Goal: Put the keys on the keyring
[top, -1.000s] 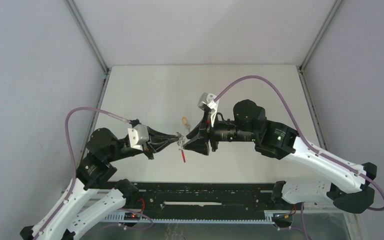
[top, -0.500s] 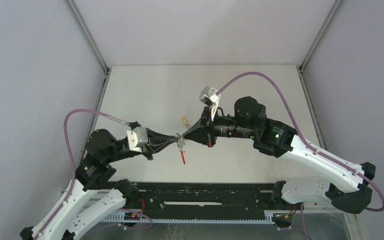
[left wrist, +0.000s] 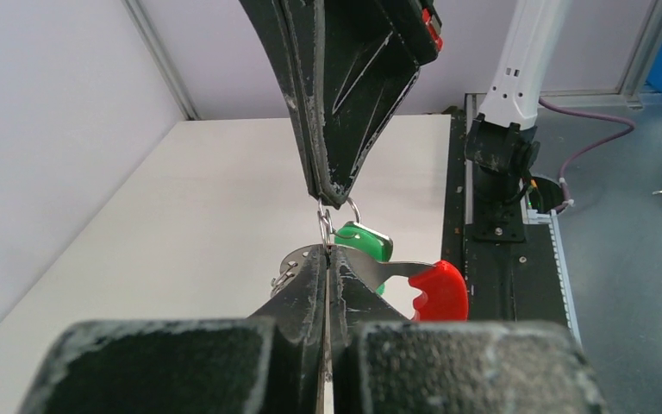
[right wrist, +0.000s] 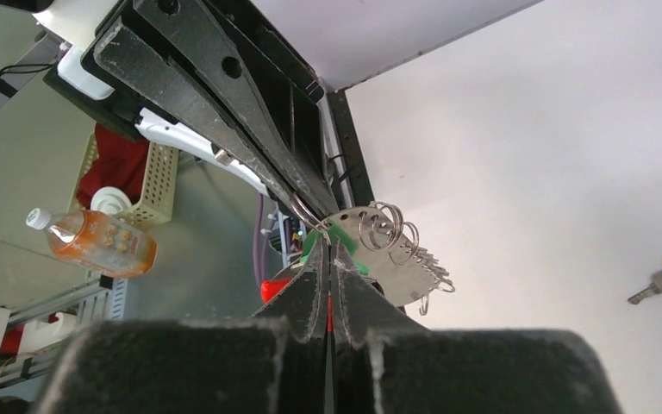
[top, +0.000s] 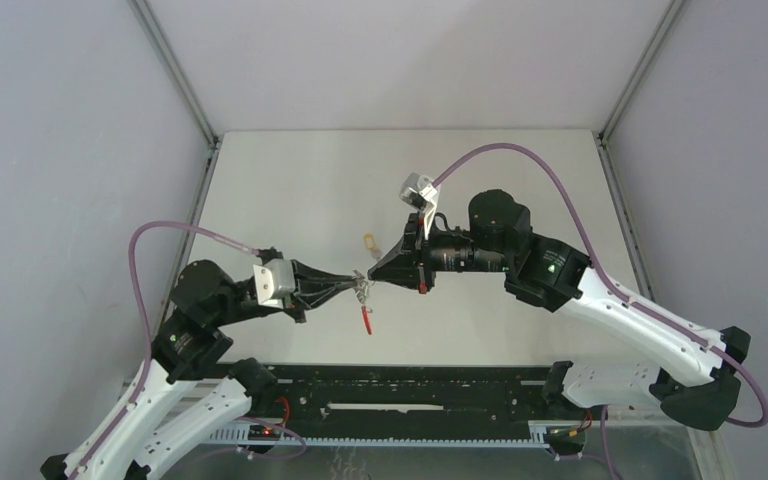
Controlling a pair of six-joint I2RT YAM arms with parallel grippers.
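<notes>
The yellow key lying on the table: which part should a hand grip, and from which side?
Grip the yellow key by its plastic head, probably straight down from above. It lies flat and alone on the table, so nothing blocks the way, and the head is wider than the thin metal blade.

1. Robot arms: two, the left arm (top: 190,335) and the right arm (top: 570,280).
2. Grippers: two, the left gripper (top: 357,284) and the right gripper (top: 373,277), tip to tip at mid-table.
3. Keys: two, a green-headed key (left wrist: 364,241) at the fingertips and a yellow-headed key (top: 369,240) lying just beyond on the table (top: 290,180).
4. Keyring (right wrist: 396,259): one, with one red section (left wrist: 435,291); its small wire loops are too crowded to count.
5. Purple cables: two, the left cable (top: 195,229) and the right cable (top: 500,148).
</notes>
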